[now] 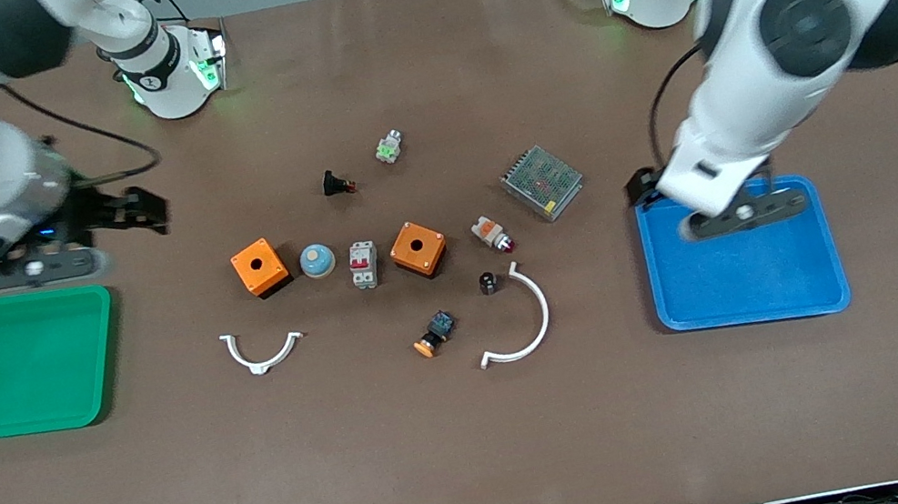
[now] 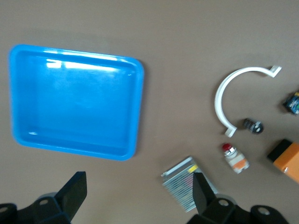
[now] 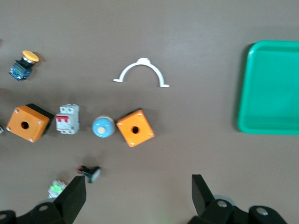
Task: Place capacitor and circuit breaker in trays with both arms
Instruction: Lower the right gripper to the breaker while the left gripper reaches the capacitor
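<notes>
The capacitor (image 1: 489, 283) sits on the counter (image 1: 484, 449) just beside a white curved clip (image 1: 521, 322), so a grab may snag the clip. Slightly farther, the circuit breaker (image 1: 363, 264) stands between a blue knob (image 1: 317, 260) and an orange box (image 1: 418, 248), so a wide grip may knock either neighbour. Blue tray (image 1: 745, 283) and green tray (image 1: 16, 365) are empty. Left pincer (image 2: 135, 193), over the blue tray's edge, and right pincer (image 3: 135, 196), above the counter just past the green tray, are both wide open, holding nothing.

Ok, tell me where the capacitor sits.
In the front view, the capacitor stands on the table beside the larger white curved clip, nearer the camera than the orange box.
</notes>
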{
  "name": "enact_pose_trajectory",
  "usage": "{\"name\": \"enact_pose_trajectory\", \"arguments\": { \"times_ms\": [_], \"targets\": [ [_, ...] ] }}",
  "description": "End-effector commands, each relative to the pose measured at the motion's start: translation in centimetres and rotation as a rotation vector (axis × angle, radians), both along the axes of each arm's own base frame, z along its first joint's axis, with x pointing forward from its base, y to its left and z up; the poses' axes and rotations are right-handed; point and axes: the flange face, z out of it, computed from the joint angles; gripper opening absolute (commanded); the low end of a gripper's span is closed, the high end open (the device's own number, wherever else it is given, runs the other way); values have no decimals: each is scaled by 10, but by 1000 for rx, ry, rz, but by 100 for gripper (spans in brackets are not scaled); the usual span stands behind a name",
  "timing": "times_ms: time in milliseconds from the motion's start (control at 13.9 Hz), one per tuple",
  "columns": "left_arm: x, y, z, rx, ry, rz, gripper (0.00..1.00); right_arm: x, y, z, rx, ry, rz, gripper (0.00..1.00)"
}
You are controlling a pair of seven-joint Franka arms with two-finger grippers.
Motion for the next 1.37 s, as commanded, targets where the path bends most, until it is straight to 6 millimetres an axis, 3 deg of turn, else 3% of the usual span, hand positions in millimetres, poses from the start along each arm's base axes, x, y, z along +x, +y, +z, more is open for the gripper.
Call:
{"name": "enact_pose_trajectory", "arguments": {
  "times_ms": [0,216,287,503,575,790,1078,1293],
  "targets": [
    [5,-53,-45,14,-32,49,100,-23,52,-56,1,-18,-60,100],
    [3,-102,-105,-7,-61,98,97,-43,92,-124,30,-93,-63,100],
    [-1,-124,-126,-21,-79,114,93,-46,95,-149,32,-105,-55,100],
    [-8,-180,-184,-37,-96,186,84,-47,101,-198,27,-118,-48,100],
    [-12,-187,-198,-37,-93,192,82,-46,105,-214,29,-114,-53,100],
    [-22,-201,-204,-44,-92,172,80,-54,136,-242,68,-101,-53,100],
    [-37,-209,-261,1,-42,150,72,-51,152,-263,58,-101,-34,100],
    [-39,-212,-285,-9,-47,150,65,-54,167,-276,63,-86,-34,99]
  ]
}}
